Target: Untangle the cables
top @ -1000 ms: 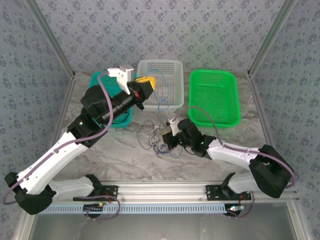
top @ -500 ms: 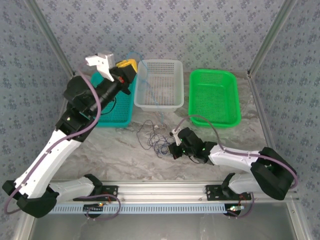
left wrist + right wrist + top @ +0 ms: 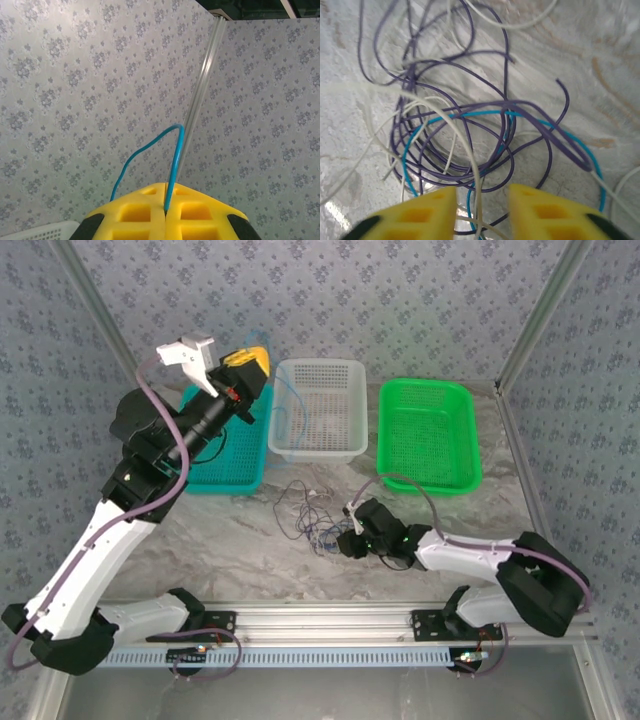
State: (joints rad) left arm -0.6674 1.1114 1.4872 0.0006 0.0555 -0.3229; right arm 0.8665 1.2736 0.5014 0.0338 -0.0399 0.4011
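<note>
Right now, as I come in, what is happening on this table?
Two robot arms are untangling thin cables. The left gripper is shut on a blue cable and holds it high near the teal basket. The right gripper is open, low over the tangle of purple, white and blue cables on the table. Blue cable lies in that tangle too, so it seems not free yet.
</note>
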